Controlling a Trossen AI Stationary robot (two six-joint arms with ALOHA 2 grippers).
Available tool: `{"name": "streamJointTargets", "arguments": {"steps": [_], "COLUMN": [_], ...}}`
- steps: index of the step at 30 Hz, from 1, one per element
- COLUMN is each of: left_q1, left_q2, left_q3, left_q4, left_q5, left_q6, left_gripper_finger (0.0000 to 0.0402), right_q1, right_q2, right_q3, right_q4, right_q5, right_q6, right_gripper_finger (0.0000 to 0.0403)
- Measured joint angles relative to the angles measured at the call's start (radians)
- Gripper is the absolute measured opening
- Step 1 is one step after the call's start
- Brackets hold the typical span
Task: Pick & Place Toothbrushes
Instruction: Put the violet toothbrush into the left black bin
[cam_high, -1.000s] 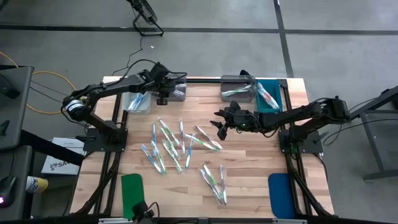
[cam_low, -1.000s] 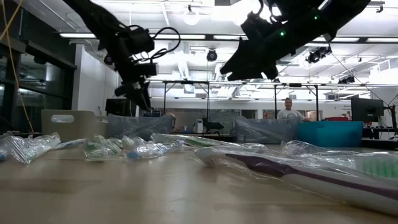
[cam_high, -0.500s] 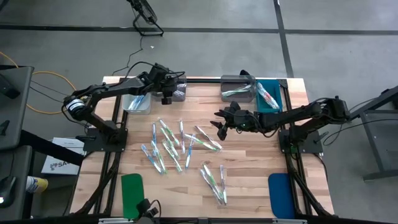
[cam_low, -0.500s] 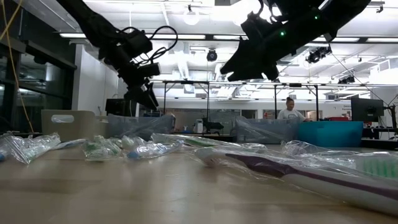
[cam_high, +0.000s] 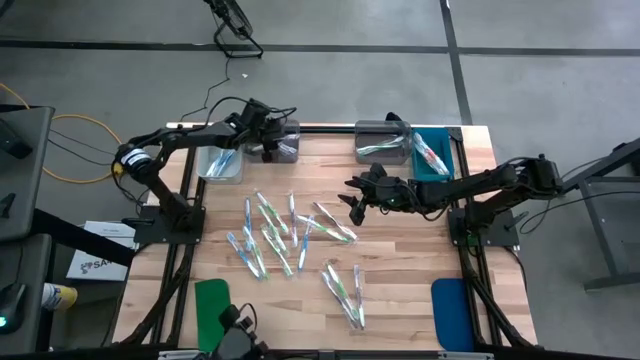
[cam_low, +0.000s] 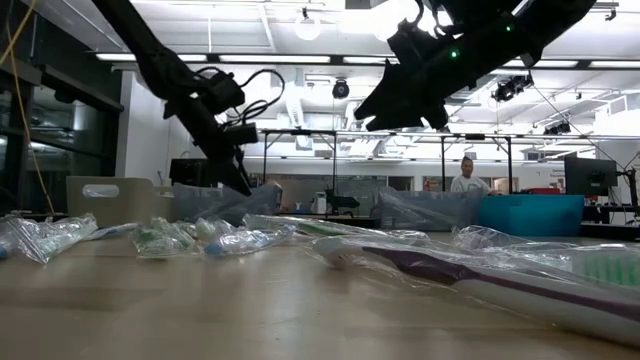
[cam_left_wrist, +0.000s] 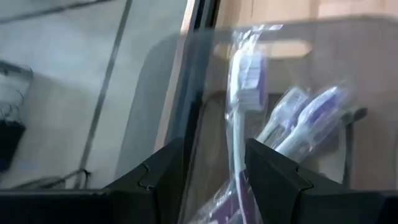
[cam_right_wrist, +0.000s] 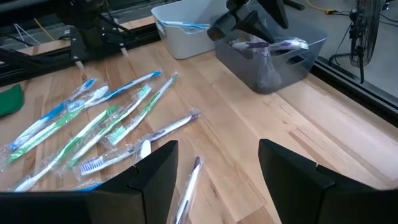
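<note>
Several clear-wrapped toothbrushes (cam_high: 275, 235) lie flat in loose groups on the wooden table, green, blue and purple ones, also in the right wrist view (cam_right_wrist: 118, 115). My left gripper (cam_high: 273, 143) hangs open over the grey bin (cam_high: 285, 142) at the far left. A purple wrapped toothbrush (cam_left_wrist: 239, 118) stands between its fingers, head pointing into the bin. More purple toothbrushes (cam_left_wrist: 311, 115) lie inside. My right gripper (cam_high: 355, 205) hovers open above the table's middle, holding nothing. My left gripper (cam_left_wrist: 214, 146) has the purple toothbrush's handle (cam_left_wrist: 235, 177) between its fingers, lying along them, close to one finger (cam_left_wrist: 267, 171). The gap is wider than the handle. I cannot tell whether a finger touches it. Its far part lies over the bin's contents (cam_right_wrist: 273, 45).
A white bin (cam_high: 220, 162) with blue toothbrushes stands left of the grey one. A second grey bin (cam_high: 382, 140) and a teal bin (cam_high: 433, 155) stand at the far right. A green pad (cam_high: 212, 300) and a blue pad (cam_high: 450, 312) lie near the front edge.
My left gripper has moved toward the table's far edge and slightly right, still above the grey bin, and has come down toward the bin with its fingers tipped further down. My right arm has kept still.
</note>
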Motion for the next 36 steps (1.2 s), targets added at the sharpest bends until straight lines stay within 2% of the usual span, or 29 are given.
{"name": "streamJointTargets", "arguments": {"steps": [15, 24, 30, 33, 36], "left_q1": [0.017, 0.017, 0.017, 0.016, 0.016], "left_q2": [0.071, -0.013, -0.101, -0.154, -0.210], "left_q3": [0.000, 0.000, 0.000, 0.000, -0.003], "left_q4": [0.022, 0.013, -0.056, -0.110, -0.157], "left_q5": [-0.017, -0.020, -0.022, -0.023, -0.007], "left_q6": [-0.026, -0.010, 0.014, 0.017, 0.024], "left_gripper_finger": [0.0166, 0.0166, 0.0166, 0.0166, 0.0166], "right_q1": [0.000, 0.000, 0.000, 0.000, 0.002], "right_q2": [0.000, 0.000, 0.000, 0.000, 0.000], "right_q3": [0.000, 0.000, 0.000, 0.000, 0.000], "right_q4": [0.000, 0.000, -0.008, -0.039, -0.104], "right_q5": [0.000, 0.000, -0.005, -0.063, -0.174], "right_q6": [0.009, 0.026, 0.084, 0.157, 0.241], "right_gripper_finger": [0.0217, 0.0217, 0.0217, 0.0217, 0.0217]}}
